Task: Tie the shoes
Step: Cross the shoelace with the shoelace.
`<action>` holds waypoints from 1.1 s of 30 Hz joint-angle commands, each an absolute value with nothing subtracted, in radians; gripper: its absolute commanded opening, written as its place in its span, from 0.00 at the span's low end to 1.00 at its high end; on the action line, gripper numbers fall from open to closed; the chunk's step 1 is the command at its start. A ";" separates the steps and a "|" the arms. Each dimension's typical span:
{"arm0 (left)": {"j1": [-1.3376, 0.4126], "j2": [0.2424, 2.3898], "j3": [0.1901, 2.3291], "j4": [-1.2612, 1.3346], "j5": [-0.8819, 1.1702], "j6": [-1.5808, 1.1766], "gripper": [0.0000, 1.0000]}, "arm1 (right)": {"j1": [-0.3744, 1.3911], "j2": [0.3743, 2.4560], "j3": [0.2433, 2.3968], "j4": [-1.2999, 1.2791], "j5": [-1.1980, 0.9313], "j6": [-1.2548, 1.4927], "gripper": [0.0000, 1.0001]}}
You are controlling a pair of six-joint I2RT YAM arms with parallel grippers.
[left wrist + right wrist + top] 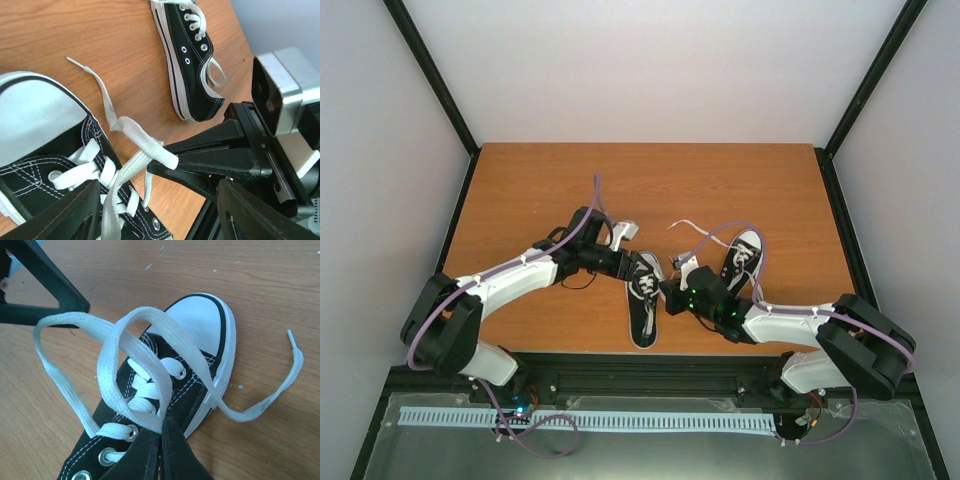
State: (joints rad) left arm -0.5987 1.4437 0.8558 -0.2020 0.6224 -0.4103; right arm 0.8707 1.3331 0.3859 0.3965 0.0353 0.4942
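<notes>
Left hand (157,182): spread above the near sneaker (200,330).
Right hand (161,435): pinching that sneaker's looped lace (115,355).
Edges: heel close to the bench (520,190) front edge; bare wood beyond the toes.

Soft, even light, seemingly from overhead, fills every view. The bench (520,190) carries only faint shadows close beside the shoe (200,322), with no hard glare. The lace (107,367) over that shoe is sharp, the dark jaws below it lose detail, and the top view is slightly soft.
</notes>
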 commanded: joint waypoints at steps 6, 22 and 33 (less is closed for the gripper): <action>-0.603 1.547 0.920 -0.118 0.746 -0.407 0.67 | 0.861 1.310 0.364 0.466 -0.006 0.476 0.03; -0.603 1.596 0.906 -0.044 0.796 -0.471 0.18 | 0.861 1.311 0.364 0.466 -0.008 0.474 0.03; -0.603 1.610 0.888 0.004 0.812 -0.502 0.01 | 0.860 1.256 0.322 0.444 0.007 0.464 0.03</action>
